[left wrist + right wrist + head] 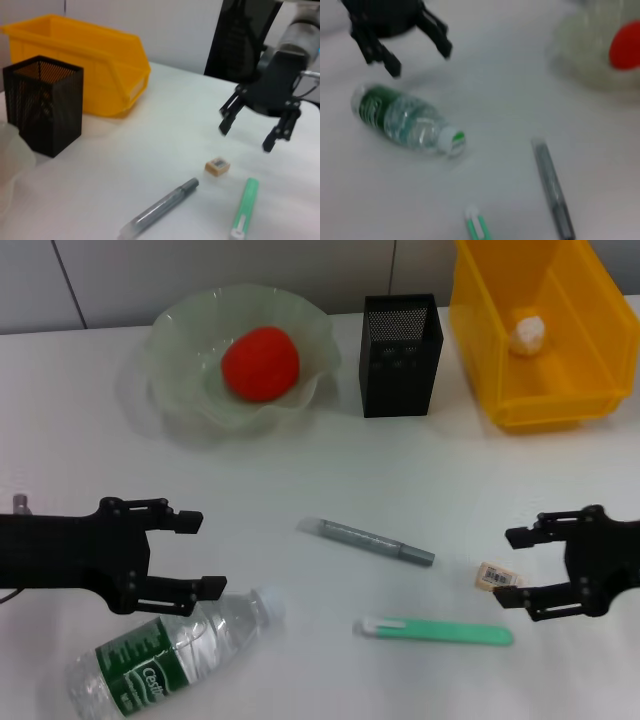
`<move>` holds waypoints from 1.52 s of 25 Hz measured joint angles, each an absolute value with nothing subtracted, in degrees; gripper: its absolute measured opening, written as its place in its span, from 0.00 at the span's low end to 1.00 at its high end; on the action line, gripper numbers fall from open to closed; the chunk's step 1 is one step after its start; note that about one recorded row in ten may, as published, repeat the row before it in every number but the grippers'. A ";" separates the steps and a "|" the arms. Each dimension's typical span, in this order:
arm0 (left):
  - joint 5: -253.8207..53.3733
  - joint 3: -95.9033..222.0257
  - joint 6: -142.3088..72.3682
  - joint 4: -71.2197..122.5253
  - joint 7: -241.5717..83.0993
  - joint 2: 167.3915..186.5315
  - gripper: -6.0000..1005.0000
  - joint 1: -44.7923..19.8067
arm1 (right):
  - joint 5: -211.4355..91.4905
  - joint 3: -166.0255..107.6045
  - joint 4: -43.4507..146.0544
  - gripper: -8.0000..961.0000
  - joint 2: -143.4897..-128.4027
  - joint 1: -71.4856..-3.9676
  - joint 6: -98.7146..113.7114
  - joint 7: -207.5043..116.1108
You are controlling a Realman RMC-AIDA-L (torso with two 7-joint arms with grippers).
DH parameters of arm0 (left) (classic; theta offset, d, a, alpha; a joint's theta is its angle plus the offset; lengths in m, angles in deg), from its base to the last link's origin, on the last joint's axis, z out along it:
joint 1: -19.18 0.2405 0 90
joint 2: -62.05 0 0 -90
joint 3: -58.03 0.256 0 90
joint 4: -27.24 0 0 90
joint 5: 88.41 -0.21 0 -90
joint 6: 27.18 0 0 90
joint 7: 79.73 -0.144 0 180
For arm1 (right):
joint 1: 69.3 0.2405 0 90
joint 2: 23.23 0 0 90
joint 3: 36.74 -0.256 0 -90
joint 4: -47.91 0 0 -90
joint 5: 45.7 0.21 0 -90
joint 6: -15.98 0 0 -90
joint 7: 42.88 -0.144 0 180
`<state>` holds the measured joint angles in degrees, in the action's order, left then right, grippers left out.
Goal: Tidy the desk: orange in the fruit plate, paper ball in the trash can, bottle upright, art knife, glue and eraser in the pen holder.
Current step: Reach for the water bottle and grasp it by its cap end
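Note:
The orange [260,363] lies in the pale green fruit plate [185,335] at the back left. A white paper ball [528,332] sits inside the yellow trash can [545,405] at the back right, with the black mesh pen holder [400,355] between them. The bottle [170,652] lies on its side at the front left, and my left gripper [208,555] is open just above it. Beside the beige eraser [498,576] my right gripper [508,568] is open. The grey glue stick [368,540] and green art knife [435,631] lie flat in the middle.
The left wrist view shows the right gripper [245,139] hovering over the eraser [217,166], with the pen holder [42,102] and trash can [85,65] behind. In the right wrist view the left gripper [421,62] stands behind the bottle [407,120].

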<state>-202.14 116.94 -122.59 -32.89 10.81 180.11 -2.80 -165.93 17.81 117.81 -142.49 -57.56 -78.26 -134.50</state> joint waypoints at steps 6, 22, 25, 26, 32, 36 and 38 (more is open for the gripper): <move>-205.09 120.52 -122.04 -40.45 21.53 180.40 0.85 -3.89 | -157.46 3.85 104.05 0.79 -142.34 -59.51 -82.74 -111.41; -229.41 154.99 -112.97 -58.45 60.78 181.00 0.85 -10.33 | -157.32 -7.43 91.92 0.79 -142.14 -59.24 -81.78 -100.42; -231.58 158.54 -112.87 -59.26 65.11 181.09 0.85 -11.25 | -157.32 -7.37 91.72 0.79 -142.13 -59.09 -81.43 -100.27; -232.61 160.17 -112.83 -59.53 67.06 181.11 0.85 -11.73 | -157.32 -7.31 91.56 0.79 -142.13 -59.01 -81.38 -100.17; -238.33 167.46 -111.52 -59.07 74.86 181.15 0.85 -12.95 | -157.33 -6.89 91.01 0.79 -142.15 -58.40 -81.54 -99.47; -238.37 168.22 -111.36 -58.83 75.67 181.16 0.85 -13.02 | -157.33 -6.89 90.76 0.79 -142.15 -58.15 -81.81 -99.30; -238.42 168.73 -111.28 -58.58 76.32 181.19 0.85 -13.08 | -157.43 -6.88 90.24 0.79 -142.15 -57.92 -81.81 -99.12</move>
